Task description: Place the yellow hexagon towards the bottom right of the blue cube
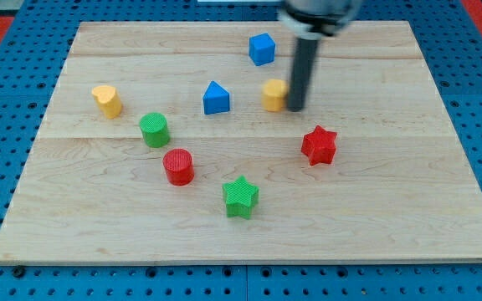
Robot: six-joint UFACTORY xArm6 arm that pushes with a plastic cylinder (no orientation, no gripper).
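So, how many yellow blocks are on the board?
2. One yellow block sits at the view's left; the yellow hexagon is right of centre, touching my tip. None seems hidden.

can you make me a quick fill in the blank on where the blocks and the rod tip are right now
My tip touches the view's right side of the yellow ____.
The blue cube lies nearer the view's ____ than the yellow hexagon.
The green star is the block nearest the view's ____.
The red star lies to the view's ____ of the red cylinder.

Missing words: hexagon; top; bottom; right
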